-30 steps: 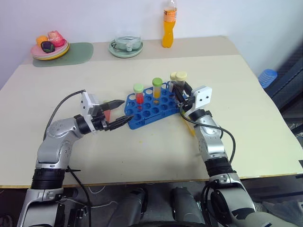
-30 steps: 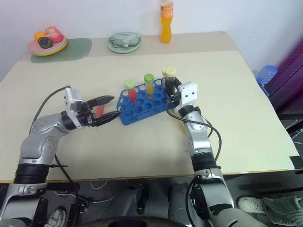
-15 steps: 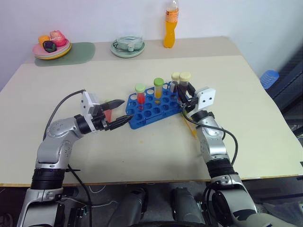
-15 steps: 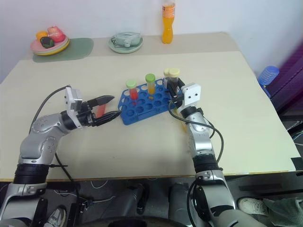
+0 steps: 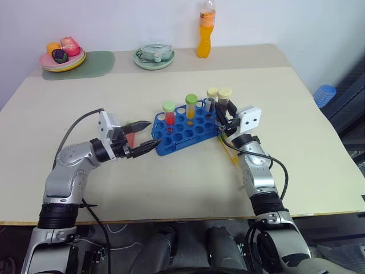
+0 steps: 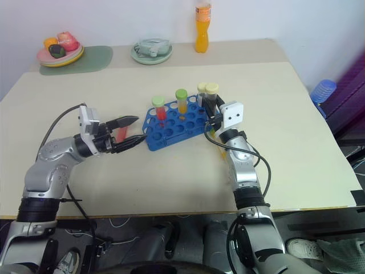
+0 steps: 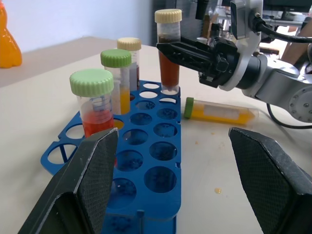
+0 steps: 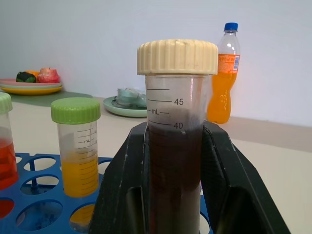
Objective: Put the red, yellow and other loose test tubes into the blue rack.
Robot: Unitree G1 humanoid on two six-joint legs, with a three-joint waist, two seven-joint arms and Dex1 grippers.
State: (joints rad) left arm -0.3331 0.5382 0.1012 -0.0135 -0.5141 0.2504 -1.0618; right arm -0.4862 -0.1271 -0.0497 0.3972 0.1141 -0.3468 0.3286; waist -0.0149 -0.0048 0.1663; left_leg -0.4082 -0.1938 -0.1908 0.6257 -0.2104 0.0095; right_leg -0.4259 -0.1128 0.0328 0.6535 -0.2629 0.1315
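1. Three capped tubes already stand in the blue rack (image 5: 185, 128): the red tube (image 5: 169, 117), the yellow-orange tube (image 5: 191, 107), and a cream-capped tube (image 5: 211, 98).
2. The right end effector (image 7: 168, 48) is clamped on the brown tube (image 7: 167, 51), upright over a corner hole, seemingly not yet released.
3. A loose yellow tube (image 7: 219, 110) lies on the surface (image 5: 171, 182) just beside the rack, still to be racked.
4. The left end effector (image 5: 146, 137) hovers with fingers apart, empty, near the rack's end.
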